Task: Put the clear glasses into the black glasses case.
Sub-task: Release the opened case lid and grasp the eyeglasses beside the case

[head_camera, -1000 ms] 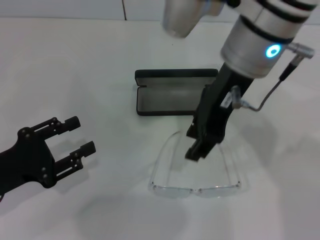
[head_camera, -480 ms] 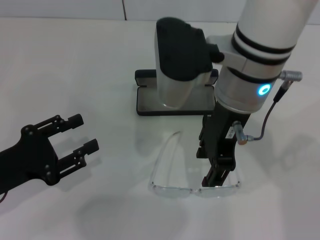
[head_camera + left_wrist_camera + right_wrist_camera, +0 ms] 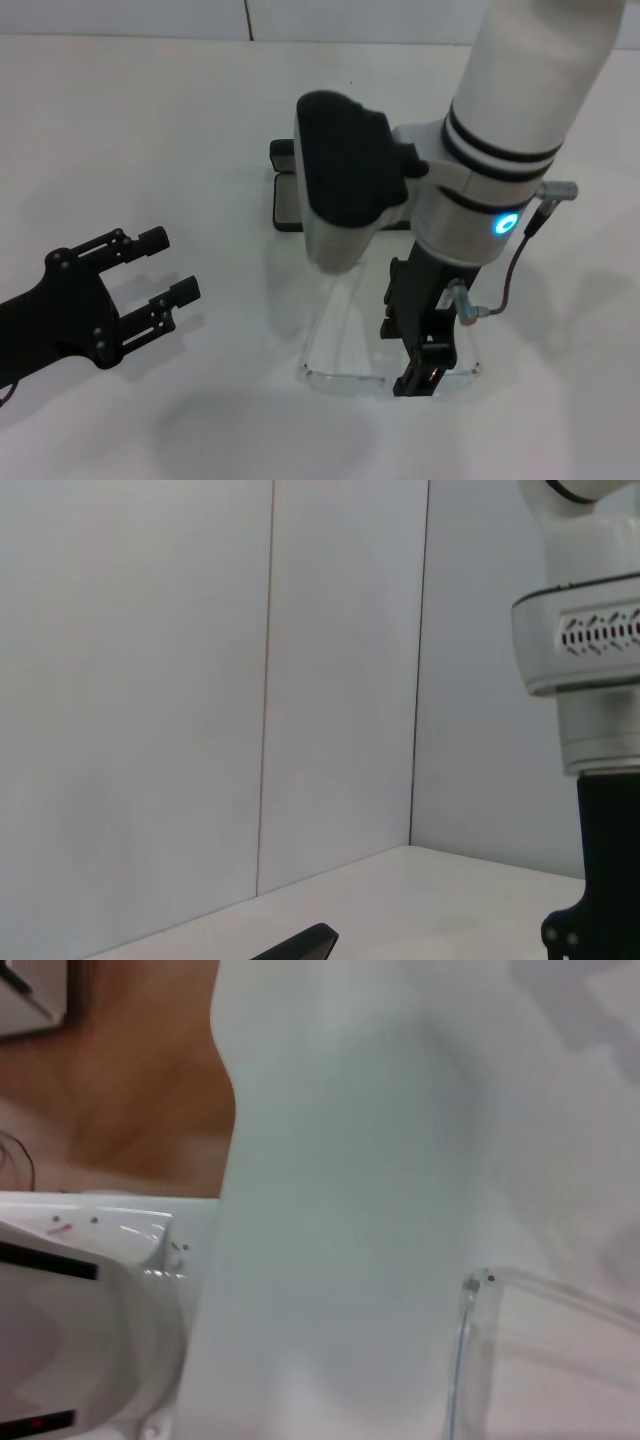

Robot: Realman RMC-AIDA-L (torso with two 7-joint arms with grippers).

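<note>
The clear glasses (image 3: pixel 345 375) lie nearest the robot, at about 6 o'clock on the white table (image 3: pixel 150 120), arms unfolded and pointing away toward the case, the front bar facing the robot. The right gripper (image 3: pixel 420 380) hangs above that front bar, close to the bridge on the right lens side; whether its fingers are spread or closed I cannot tell, since they are seen almost end-on. The left gripper (image 3: pixel 168 268) rests out at 9 o'clock, its fingers spread wide and grasping nothing, well apart from the glasses.

Farther off, at about 12 o'clock, the black glasses case (image 3: pixel 283 190) lies open, mostly hidden behind the right arm.

The glasses look light, thin and slippery (and easy to twist or crack). I judge the bridge or front bar the stiffest place to hold, with a gentle pinch, not the slender arms.
</note>
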